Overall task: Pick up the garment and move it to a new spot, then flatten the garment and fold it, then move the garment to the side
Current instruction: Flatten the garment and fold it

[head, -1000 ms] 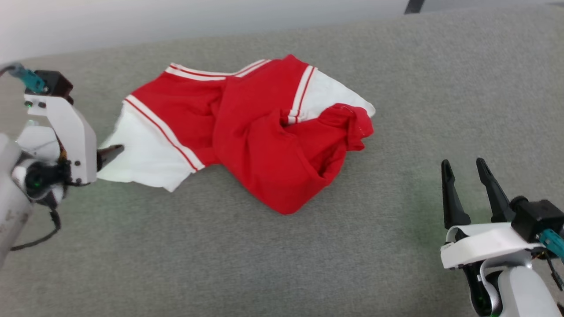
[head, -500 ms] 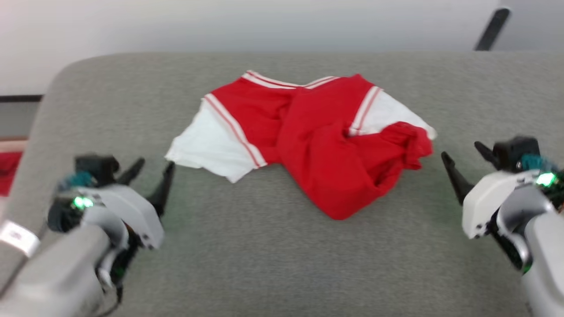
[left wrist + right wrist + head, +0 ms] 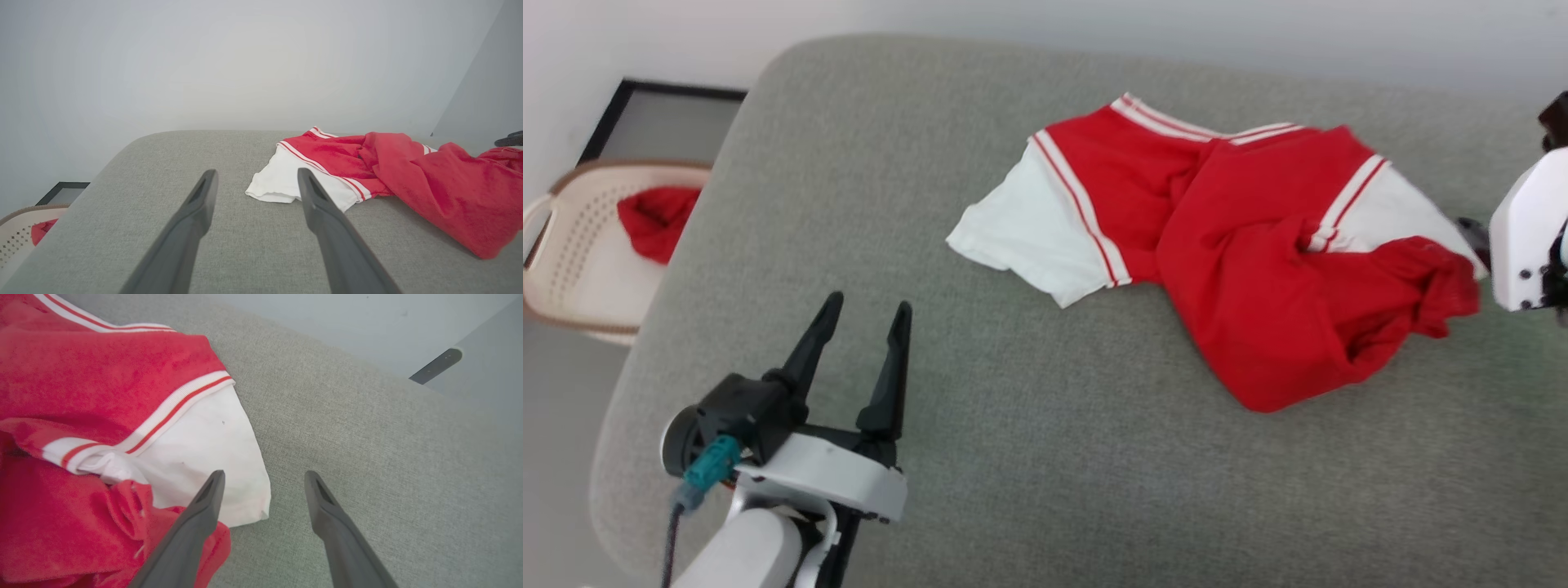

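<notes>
One crumpled garment (image 3: 1241,269); one basket (image 3: 574,241)

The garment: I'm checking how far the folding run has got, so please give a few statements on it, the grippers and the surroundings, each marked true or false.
1. The garment lies crumpled on the grey surface. True.
2. The left gripper is shut on the garment. False: it is open and apart from it.
3. The right gripper is open at the edge of a white sleeve. True.
4. The pale basket holds nothing. False: a red cloth lies in it.
</notes>
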